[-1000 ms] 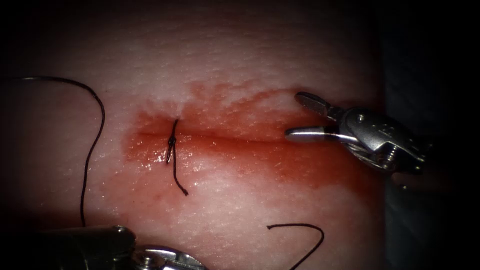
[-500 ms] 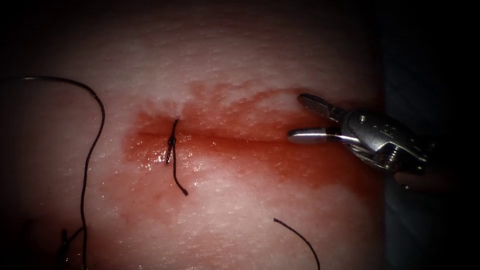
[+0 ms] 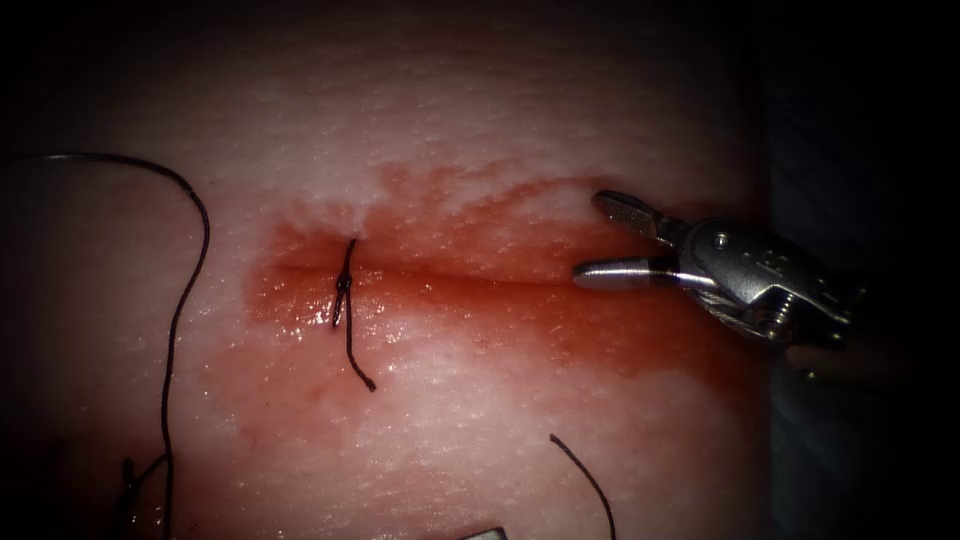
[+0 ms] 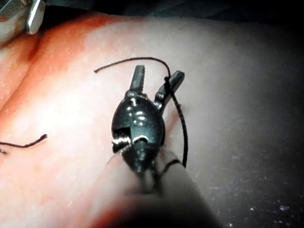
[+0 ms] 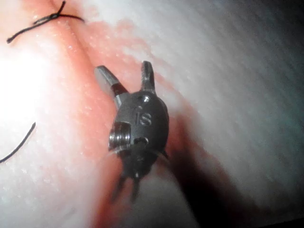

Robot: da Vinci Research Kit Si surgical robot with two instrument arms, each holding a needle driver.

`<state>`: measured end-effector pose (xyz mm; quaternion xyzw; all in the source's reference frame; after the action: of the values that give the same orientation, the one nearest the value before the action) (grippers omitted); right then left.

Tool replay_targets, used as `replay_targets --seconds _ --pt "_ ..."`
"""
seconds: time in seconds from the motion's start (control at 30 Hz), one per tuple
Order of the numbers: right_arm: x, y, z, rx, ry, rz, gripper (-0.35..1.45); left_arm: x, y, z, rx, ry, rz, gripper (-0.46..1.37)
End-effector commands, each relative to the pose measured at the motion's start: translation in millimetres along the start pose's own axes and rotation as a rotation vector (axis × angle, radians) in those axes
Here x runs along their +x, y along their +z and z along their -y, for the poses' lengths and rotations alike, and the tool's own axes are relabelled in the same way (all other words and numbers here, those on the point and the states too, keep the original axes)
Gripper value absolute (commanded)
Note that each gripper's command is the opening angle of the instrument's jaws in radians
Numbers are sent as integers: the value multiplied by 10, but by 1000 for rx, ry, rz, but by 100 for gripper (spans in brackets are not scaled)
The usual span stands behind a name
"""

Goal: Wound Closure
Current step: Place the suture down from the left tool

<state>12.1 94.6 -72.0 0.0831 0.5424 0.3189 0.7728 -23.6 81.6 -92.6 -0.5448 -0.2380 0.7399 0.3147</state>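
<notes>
Pale tissue [image 3: 480, 120] fills the endoscope view, stained with red fluid [image 3: 520, 320] along the cut [image 3: 450, 275], and dark ground lies behind the right hand [image 3: 592, 237]. That hand is at the cut's right end, fingers spread, holding nothing. Well to its left a knot [image 3: 342, 290] sits across the cut. Farther left, a long thread [image 3: 190, 270] curves over the tissue. Below the hand lies a loose thread end [image 3: 585, 478]. This end has shifted slightly since half a second ago, a bit of metal [image 3: 485, 533] has come in at the bottom edge, and the right hand has hardly moved.

In the left wrist view the tissue [image 4: 228, 57] darkens towards its far side. The left hand [image 4: 159, 71] is spread above it, pinching nothing. Thread [image 4: 182, 123] lies draped over one finger [image 4: 175, 80] and trails back beside the shaft.

In the right wrist view, the right hand [image 5: 123, 67] is spread over the red fluid [image 5: 95, 118], with the knot [image 5: 54, 16] well ahead of it.
</notes>
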Motion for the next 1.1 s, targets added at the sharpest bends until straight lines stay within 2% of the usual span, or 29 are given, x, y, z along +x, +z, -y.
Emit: replay_targets --seconds 0.03,0.07,0.1,0.27,0.37,0.5,0.63,0.8,1.03,1.1 --pt "0 0 0 3 0 0 121 6 -2 -1 -11 -23 25 43" --pt "1 1 0 2 0 0 121 12 -9 0 -27 -69 47 64" --pt "1 1 0 1 1 0 121 18 -13 1 -50 -85 55 68" --pt "1 3 1 -1 0 12 124 36 -25 6 -65 -117 60 75" --pt "1 3 1 2 -1 21 125 49 -33 12 -50 -125 64 80" --pt "1 3 1 4 -7 23 125 64 -46 21 -30 -130 130 92" --pt "1 3 1 6 -7 29 125 72 -57 25 -7 -130 169 113" --pt "1 3 1 6 -7 29 126 79 -71 29 -11 -108 175 102" --pt "3 8 4 36 -54 48 126 90 -98 49 57 -65 162 91" --pt "3 10 5 43 -60 55 127 89 -104 51 77 -50 179 91"
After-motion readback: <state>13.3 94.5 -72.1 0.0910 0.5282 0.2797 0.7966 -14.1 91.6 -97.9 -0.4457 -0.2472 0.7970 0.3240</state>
